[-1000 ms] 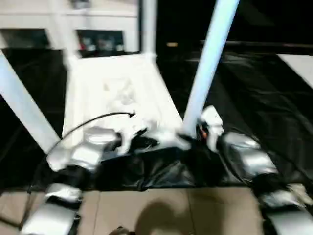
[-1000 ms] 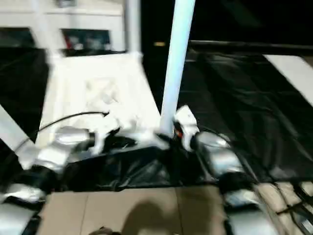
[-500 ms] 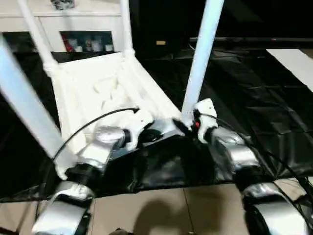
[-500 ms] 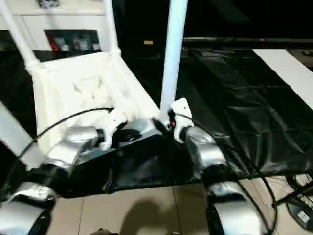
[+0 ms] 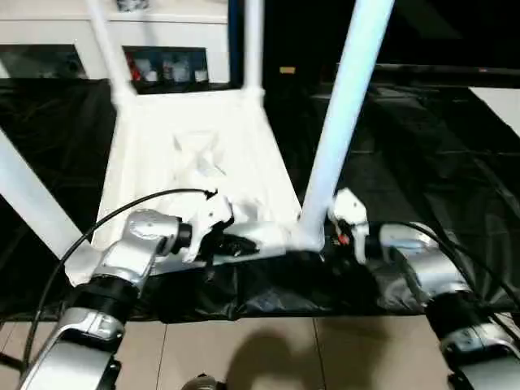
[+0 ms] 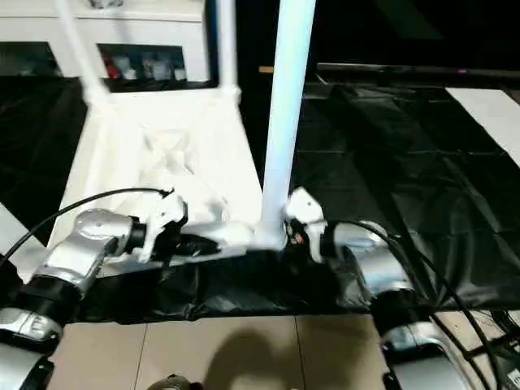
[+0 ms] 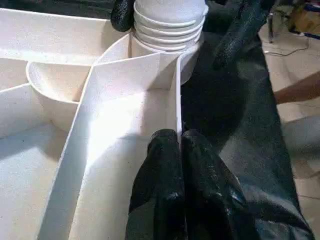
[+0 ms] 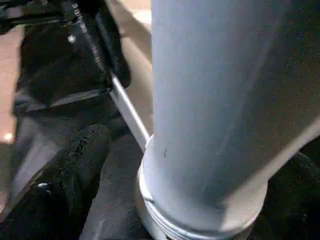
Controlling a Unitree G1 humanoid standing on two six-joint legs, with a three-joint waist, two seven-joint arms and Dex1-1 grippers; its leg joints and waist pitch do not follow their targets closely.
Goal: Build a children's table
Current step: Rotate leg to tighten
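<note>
The white children's table (image 5: 195, 154) lies upside down on a black sheet, its ribbed underside up and its legs standing in the corner sockets. My left gripper (image 5: 242, 244) is at the near edge, and in the left wrist view its fingers (image 7: 162, 155) are shut on the thin rim wall (image 7: 178, 95). The near right leg (image 5: 345, 122) rises from its socket. My right gripper (image 5: 321, 238) is open around that leg's ribbed base (image 8: 200, 210), one finger (image 8: 85, 160) standing apart from it.
A white glass-door cabinet (image 5: 162, 49) stands behind the table. The black sheet (image 5: 422, 146) spreads to the right, with a white panel (image 5: 504, 101) at its far edge. Tiled floor (image 5: 268, 349) lies in front. A person's arm (image 7: 297, 92) shows beside the sheet.
My right gripper's fingers have spread away from the near right leg's base. The left gripper has stayed shut on the rim. The camera has shifted.
</note>
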